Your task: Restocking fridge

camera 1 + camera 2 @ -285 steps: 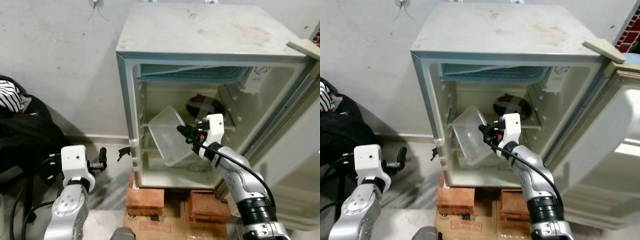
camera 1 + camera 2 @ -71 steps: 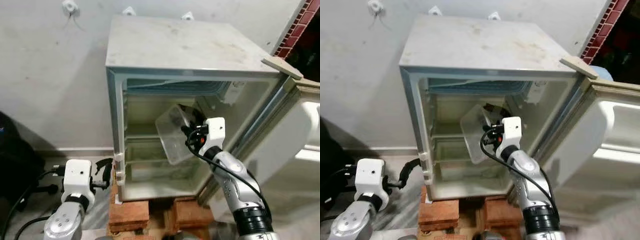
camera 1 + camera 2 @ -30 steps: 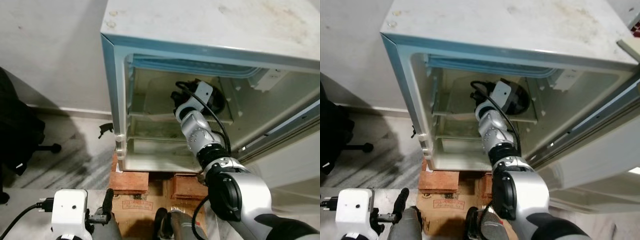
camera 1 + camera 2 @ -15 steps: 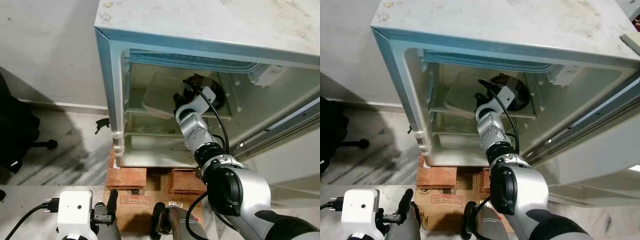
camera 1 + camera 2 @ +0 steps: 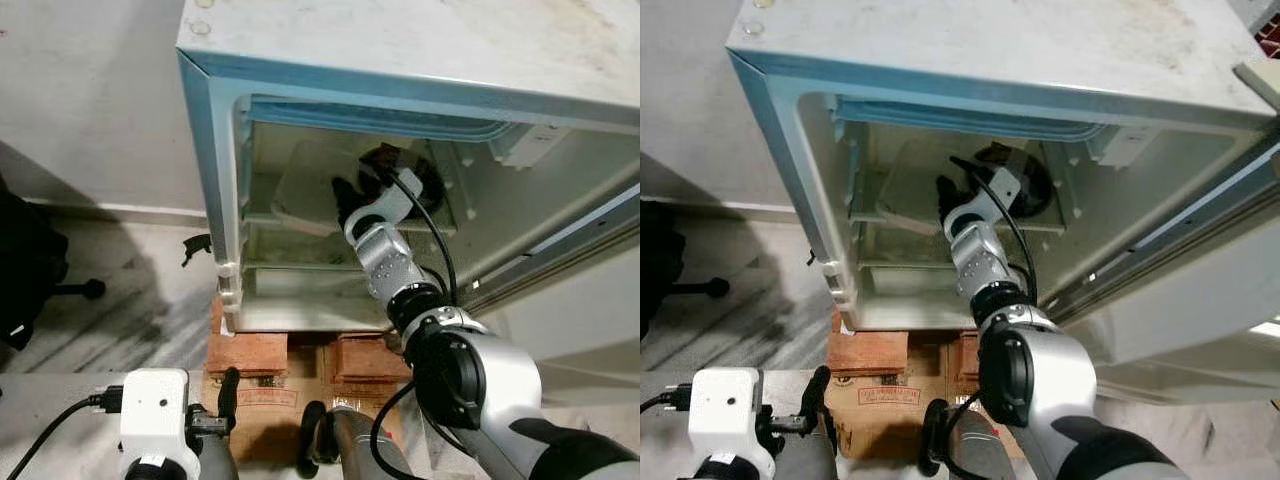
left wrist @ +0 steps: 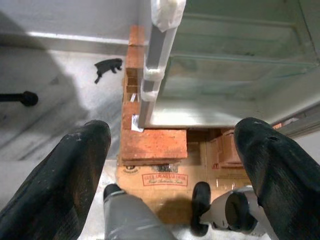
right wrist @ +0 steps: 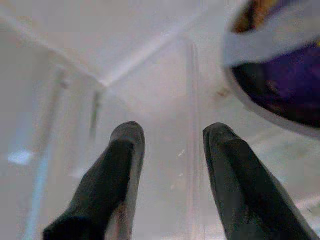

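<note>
The small fridge (image 5: pixel 400 50) stands open. A clear plastic container (image 5: pixel 305 188) lies on its upper glass shelf, left of a dark round bowl (image 5: pixel 408 172) with a white band. My right gripper (image 5: pixel 343 193) reaches into the fridge at the container's near right edge. In the right wrist view its fingers (image 7: pixel 122 170) stand apart, open, with the container's thin clear wall (image 7: pixel 192 125) running between them and the bowl (image 7: pixel 280 75) close by. My left gripper (image 6: pixel 172 145) hangs open low in front of the fridge, above the bricks, holding nothing.
The fridge rests on red bricks (image 5: pixel 250 355) over a cardboard box (image 5: pixel 262 400). Its door (image 5: pixel 1200 300) swings open to the right. A black bag (image 5: pixel 25 270) sits on the floor at the left, and a small black piece (image 5: pixel 195 245) lies by the fridge's left corner.
The container, held tilted in front of the opening 2.4 s ago, now lies on the upper shelf. The right arm has reached deeper inside. The camera has come closer.
</note>
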Motion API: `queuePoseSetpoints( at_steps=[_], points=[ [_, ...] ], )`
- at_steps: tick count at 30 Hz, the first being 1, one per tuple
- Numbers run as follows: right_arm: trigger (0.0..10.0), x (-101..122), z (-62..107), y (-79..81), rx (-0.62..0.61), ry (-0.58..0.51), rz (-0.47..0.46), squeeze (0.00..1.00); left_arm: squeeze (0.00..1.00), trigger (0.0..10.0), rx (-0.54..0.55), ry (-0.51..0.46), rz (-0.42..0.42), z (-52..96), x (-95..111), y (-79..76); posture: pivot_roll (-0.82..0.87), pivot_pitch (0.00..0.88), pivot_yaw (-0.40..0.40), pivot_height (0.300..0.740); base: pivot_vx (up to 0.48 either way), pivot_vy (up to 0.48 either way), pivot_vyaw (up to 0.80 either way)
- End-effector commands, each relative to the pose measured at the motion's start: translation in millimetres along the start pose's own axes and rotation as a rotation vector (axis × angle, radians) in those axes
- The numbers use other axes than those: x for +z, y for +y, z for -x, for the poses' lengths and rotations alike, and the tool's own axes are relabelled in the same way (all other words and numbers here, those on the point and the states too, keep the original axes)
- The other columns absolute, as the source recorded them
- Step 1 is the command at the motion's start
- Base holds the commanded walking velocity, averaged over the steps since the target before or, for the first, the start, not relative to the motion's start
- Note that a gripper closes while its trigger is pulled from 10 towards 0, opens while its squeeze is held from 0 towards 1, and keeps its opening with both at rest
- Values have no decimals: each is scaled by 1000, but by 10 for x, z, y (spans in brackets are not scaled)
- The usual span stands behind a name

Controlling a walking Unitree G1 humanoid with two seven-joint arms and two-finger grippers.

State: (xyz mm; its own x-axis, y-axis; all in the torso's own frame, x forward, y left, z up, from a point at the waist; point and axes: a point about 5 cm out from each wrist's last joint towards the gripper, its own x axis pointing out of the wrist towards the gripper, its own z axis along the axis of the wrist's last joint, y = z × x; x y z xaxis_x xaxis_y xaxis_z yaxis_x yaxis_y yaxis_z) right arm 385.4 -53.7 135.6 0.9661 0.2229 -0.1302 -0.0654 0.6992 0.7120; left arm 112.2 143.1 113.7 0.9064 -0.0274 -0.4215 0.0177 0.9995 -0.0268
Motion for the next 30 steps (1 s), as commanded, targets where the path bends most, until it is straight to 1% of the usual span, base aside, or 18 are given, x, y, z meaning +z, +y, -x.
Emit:
queuePoseSetpoints(
  at_steps=[1,3,5,7,10,13,15,17,19,20,22,23,24,25,26,27,30],
  points=[
    [10000,-142,-12,274,79,25,-1,1000,0,10000,9,32,6,-8,-62,11,292,225,-181,740,0,0,0],
    [10000,-62,-27,285,101,3,16,1000,0,10000,9,17,-2,-58,-46,18,289,209,-180,740,0,0,0],
    [10000,-36,-31,290,113,-4,23,1000,0,10000,9,12,-6,-76,-39,18,288,206,-180,740,0,0,0],
    [10000,38,-39,287,141,-23,70,1000,0,10000,10,-3,-14,-149,-19,28,285,189,-179,740,0,0,0],
    [10000,46,-38,271,141,-24,88,1000,0,10000,13,-10,-16,-185,-10,35,284,180,-180,740,0,0,0],
    [10000,49,-26,198,135,-22,143,1000,0,10000,19,-35,-28,-261,21,43,285,165,-185,740,0,0,0],
    [10000,82,-16,162,165,-29,214,1000,0,10000,24,-51,-30,-292,51,54,287,153,-187,740,0,0,0],
    [10000,109,-11,146,190,-31,248,1000,0,10000,25,-59,-33,-322,66,61,287,145,-186,740,0,0,0],
    [10000,161,17,106,297,-13,360,1000,0,10000,24,-74,-38,-371,90,72,281,128,-185,740,0,0,0],
    [10000,161,17,106,297,-13,360,1000,0,10000,24,-74,-38,-371,90,72,281,128,-185,740,0,0,0],
    [10000,188,69,16,406,37,474,1000,0,10000,13,-90,-38,-410,111,68,271,119,-184,740,0,0,0],
    [10000,188,69,16,406,37,474,1000,0,10000,13,-90,-38,-410,111,68,271,119,-184,740,0,0,0],
    [10000,189,103,-47,449,63,526,1000,0,10000,11,-95,-40,-416,112,61,266,116,-185,740,0,0,0],
    [10000,175,138,-113,483,96,569,1000,0,10000,33,-112,-41,-410,122,72,263,115,-188,740,0,0,0],
    [10000,169,152,-139,494,107,583,1000,0,10000,58,-122,-41,-401,130,96,263,115,-188,740,0,0,0],
    [10000,153,176,-181,519,136,592,1000,0,10000,105,-126,-40,-382,130,150,261,117,-192,740,0,0,0],
    [10000,67,226,-199,613,221,626,1000,0,10000,140,-104,-19,-351,80,200,263,121,-195,740,0,0,0]
  ],
)
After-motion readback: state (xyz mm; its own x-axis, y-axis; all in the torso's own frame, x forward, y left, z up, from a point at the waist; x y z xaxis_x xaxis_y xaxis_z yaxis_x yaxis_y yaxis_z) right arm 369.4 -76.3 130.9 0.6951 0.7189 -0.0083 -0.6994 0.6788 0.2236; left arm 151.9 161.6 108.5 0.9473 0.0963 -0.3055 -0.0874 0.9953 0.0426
